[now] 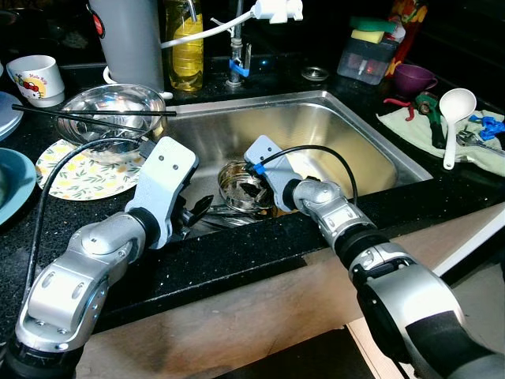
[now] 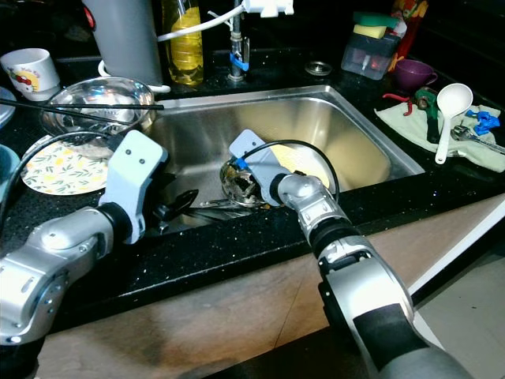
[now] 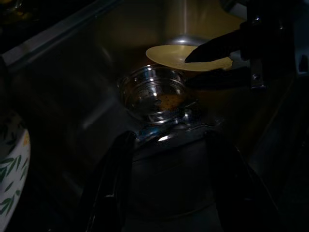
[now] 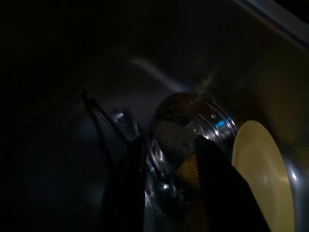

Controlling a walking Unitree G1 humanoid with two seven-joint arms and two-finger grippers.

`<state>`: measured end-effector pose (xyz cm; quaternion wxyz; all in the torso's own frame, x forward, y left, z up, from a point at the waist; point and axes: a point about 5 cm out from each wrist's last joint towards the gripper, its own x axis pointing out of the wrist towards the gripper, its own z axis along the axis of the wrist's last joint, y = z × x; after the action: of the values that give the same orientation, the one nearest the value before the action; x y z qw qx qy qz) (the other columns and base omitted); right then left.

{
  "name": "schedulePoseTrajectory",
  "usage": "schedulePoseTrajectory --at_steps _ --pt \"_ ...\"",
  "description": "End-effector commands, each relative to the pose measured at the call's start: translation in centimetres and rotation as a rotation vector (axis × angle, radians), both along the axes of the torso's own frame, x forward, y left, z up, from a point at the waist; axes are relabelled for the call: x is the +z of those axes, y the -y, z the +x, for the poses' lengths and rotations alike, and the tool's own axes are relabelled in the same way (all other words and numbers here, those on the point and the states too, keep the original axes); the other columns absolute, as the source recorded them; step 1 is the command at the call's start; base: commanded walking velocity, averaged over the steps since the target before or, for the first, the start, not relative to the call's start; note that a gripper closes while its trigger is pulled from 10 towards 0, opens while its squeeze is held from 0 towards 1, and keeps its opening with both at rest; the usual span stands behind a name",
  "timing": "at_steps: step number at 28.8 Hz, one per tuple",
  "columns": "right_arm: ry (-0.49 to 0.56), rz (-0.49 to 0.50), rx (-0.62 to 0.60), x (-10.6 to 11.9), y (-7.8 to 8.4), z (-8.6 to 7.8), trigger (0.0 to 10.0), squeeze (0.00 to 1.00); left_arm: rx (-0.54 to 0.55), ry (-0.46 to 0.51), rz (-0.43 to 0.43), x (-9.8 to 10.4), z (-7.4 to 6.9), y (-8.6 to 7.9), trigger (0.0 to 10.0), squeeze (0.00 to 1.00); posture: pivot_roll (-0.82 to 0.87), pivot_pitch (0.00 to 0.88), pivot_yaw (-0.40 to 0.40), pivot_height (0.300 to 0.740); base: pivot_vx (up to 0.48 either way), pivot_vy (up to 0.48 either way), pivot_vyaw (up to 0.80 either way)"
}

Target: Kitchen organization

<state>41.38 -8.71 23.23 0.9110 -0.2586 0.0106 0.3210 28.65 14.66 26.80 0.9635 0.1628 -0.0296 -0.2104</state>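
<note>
Left eye view – sink: a steel sink point(image 1: 347, 134) was set into a black speckled counter point(image 1: 260, 245); a small steel bowl point(image 1: 237, 183) lay tilted near its front wall, with utensils point(image 1: 217, 217) beside it.
Left eye view – grippers: the left gripper point(image 1: 197, 209) reached over the sink's front edge toward the utensils; the right gripper point(image 1: 254, 189) was at the small bowl's rim.
Left eye view – counter, left side: a large steel bowl point(image 1: 110, 110) carried black chopsticks point(image 1: 95, 113) across its rim, beside a leaf-patterned plate point(image 1: 75, 170) and a white mug point(image 1: 35, 79).
Left eye view – counter, right side: a white ladle point(image 1: 454, 114) lay on a green cloth point(image 1: 418, 130), near a purple cup point(image 1: 413, 77).
Right eye view – behind the sink: a bottle of yellow liquid point(image 2: 186, 47) and a faucet point(image 2: 236, 47) stood at the back edge, with a clear box point(image 2: 367, 49) holding a sponge.
Left wrist view – fingers: the left fingers point(image 3: 113, 183) stood spread apart, holding nothing, with the small bowl and a pale yellow plate point(image 3: 169, 55) beyond them.
Right wrist view – fingers: the right fingers point(image 4: 217, 183) straddled the small bowl's rim with a gap between them; whether they gripped it cannot be told. The bowl held brownish residue.
</note>
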Motion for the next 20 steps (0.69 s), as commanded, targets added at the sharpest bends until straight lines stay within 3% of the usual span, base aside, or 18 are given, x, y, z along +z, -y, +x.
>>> schedulePoseTrajectory --at_steps 1,4,7,8,9,13,14,15,17,20 --pt "-0.014 0.008 -0.04 0.0 0.8 0.2 10.0 0.0 0.005 -0.011 0.009 -0.4 0.0 -0.2 10.0 0.0 0.03 0.209 -0.058 0.74 0.0 0.0 0.0" --pt "0.002 0.061 -0.063 0.7 1.0 0.4 10.0 0.0 0.017 -0.006 0.016 -0.3 0.1 -0.7 10.0 0.0 0.03 0.208 -0.06 0.74 0.0 0.0 0.0" --pt "0.043 0.233 -0.107 2.6 1.6 0.6 10.0 0.0 -0.014 0.01 0.029 0.8 0.0 -1.8 10.0 0.0 0.03 0.206 -0.062 0.74 0.0 0.0 0.0" --pt "0.043 0.233 -0.107 2.6 1.6 0.6 10.0 0.0 -0.014 0.01 0.029 0.8 0.0 -1.8 10.0 0.0 0.03 0.206 -0.062 0.74 0.0 0.0 0.0" --pt "0.048 0.316 -0.102 3.3 1.8 0.7 10.0 0.0 -0.078 0.005 0.05 1.3 -0.5 -2.3 10.0 0.0 0.03 0.206 -0.062 0.74 0.0 0.0 0.0" --pt "0.048 0.377 -0.074 3.7 1.7 0.6 10.0 0.0 -0.171 -0.023 0.12 1.6 -1.4 -2.9 10.0 0.0 0.03 0.203 -0.059 0.74 0.0 0.0 0.0" --pt "0.046 0.406 -0.054 3.8 1.6 0.4 10.0 0.0 -0.184 -0.031 0.16 1.9 -1.7 -4.0 10.0 0.0 0.03 0.203 -0.059 0.74 0.0 0.0 0.0" --pt "0.046 0.406 -0.054 3.8 1.6 0.4 10.0 0.0 -0.184 -0.031 0.16 1.9 -1.7 -4.0 10.0 0.0 0.03 0.203 -0.059 0.74 0.0 0.0 0.0" --pt "0.04 0.472 0.005 3.4 1.0 0.0 10.0 0.0 -0.063 0.027 0.243 3.8 -1.7 -8.1 10.0 0.0 0.03 0.196 -0.06 0.74 0.0 0.0 0.0" --pt "0.037 0.484 0.034 2.9 0.7 -0.4 10.0 0.0 -0.035 0.022 0.264 4.1 -1.9 -9.4 10.0 0.0 0.03 0.196 -0.06 0.74 0.0 0.0 0.0"
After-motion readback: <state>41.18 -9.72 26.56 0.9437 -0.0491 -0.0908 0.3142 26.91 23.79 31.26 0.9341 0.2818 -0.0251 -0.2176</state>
